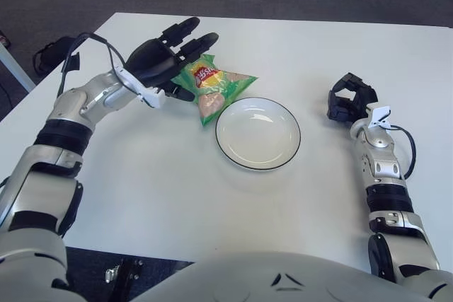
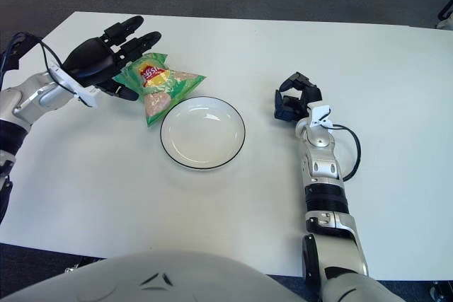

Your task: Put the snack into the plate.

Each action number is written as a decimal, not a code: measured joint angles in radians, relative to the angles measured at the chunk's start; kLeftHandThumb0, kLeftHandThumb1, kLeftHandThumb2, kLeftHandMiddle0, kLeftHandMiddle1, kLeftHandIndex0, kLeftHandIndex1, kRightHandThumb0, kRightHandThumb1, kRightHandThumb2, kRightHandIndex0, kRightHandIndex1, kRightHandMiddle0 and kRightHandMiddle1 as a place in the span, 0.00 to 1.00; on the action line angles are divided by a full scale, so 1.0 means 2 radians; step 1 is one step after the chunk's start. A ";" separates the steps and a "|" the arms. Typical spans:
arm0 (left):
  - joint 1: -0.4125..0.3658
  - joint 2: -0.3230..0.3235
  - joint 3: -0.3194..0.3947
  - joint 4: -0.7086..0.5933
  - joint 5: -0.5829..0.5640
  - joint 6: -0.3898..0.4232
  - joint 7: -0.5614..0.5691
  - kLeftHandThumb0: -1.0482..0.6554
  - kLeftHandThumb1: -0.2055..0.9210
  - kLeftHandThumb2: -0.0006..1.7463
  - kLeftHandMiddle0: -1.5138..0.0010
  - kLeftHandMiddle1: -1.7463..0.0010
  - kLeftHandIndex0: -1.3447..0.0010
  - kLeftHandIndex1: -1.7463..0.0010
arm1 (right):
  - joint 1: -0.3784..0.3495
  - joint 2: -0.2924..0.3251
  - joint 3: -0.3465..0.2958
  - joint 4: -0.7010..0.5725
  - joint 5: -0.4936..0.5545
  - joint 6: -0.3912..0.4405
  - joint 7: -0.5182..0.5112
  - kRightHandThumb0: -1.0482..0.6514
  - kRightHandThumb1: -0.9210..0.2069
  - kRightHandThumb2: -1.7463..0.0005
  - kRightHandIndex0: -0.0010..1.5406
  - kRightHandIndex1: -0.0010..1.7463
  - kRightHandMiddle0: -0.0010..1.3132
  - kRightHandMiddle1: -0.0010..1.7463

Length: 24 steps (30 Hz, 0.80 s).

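While one green chip bag (image 1: 212, 85) lies on the white table (image 1: 212, 196) just left of one empty white plate (image 1: 258, 133), the left hand (image 1: 164, 58) hovers at its left edge, fingers spread, grasping nothing; the right hand (image 1: 350, 98) shows right of the plate, curled, empty.

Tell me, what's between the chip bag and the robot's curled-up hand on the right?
The plate lies between the snack bag and the right hand, then bare white table; both eye views show it.
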 measured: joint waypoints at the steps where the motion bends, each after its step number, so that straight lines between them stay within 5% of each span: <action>1: -0.004 -0.002 -0.002 0.002 -0.002 -0.003 -0.005 0.00 1.00 0.19 1.00 1.00 1.00 0.99 | 0.000 0.000 0.000 0.000 0.000 0.000 0.000 0.33 0.55 0.23 0.85 1.00 0.48 1.00; 16: -0.098 -0.011 -0.052 0.056 -0.015 -0.049 -0.149 0.04 0.89 0.17 1.00 1.00 0.99 0.98 | 0.000 0.000 0.001 0.000 -0.001 0.000 0.000 0.33 0.55 0.23 0.85 1.00 0.48 1.00; 24: -0.150 -0.047 -0.085 0.120 -0.013 -0.063 -0.188 0.04 0.86 0.20 1.00 1.00 1.00 1.00 | 0.000 0.002 0.001 -0.002 -0.001 0.001 0.000 0.33 0.55 0.23 0.85 1.00 0.48 1.00</action>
